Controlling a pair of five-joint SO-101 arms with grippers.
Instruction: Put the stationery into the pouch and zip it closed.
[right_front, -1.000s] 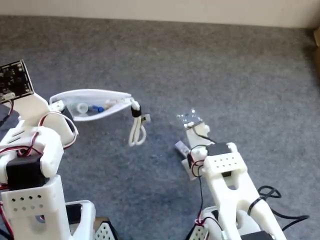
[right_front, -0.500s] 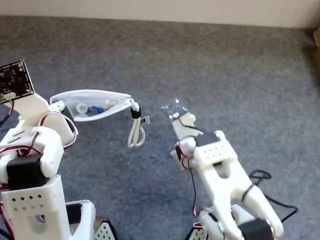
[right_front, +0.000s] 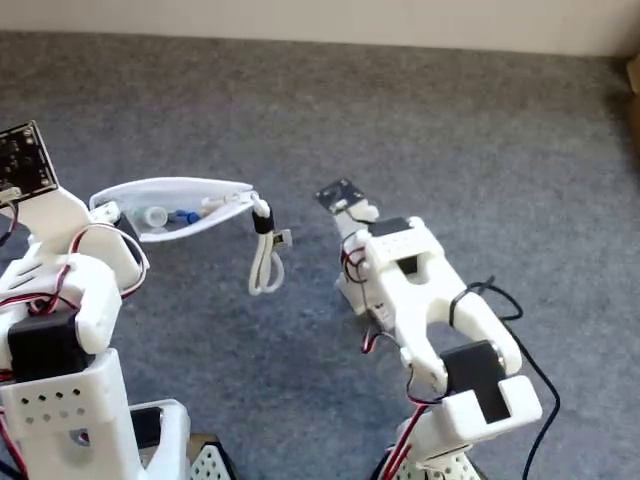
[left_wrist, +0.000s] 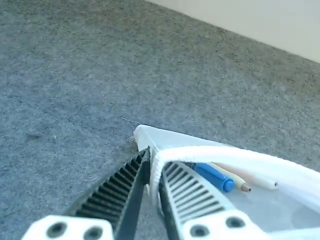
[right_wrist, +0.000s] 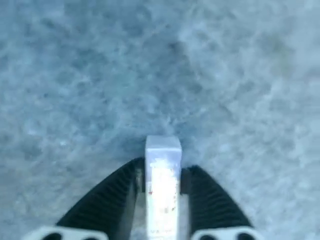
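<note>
left gripper (left_wrist: 151, 162) clenched on the end edge of the open white pouch (right_front: 170, 187), left of centre on the grey carpet (right_front: 480, 130), blue pen (left_wrist: 212, 177) inside; right gripper (right_wrist: 164, 170) grasping a small white block (right_wrist: 162, 150), near the pouch's wrist loop (right_front: 265, 270) but apart from it.

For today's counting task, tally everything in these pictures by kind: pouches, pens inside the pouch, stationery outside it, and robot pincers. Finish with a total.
pouch: 1
pens inside the pouch: 3 (one blue pen, two pale pens)
white block, outside the pouch, held in the right pincer: 1
pincers: 2 (the left pincer grips the pouch's end)
Total: 7
</note>
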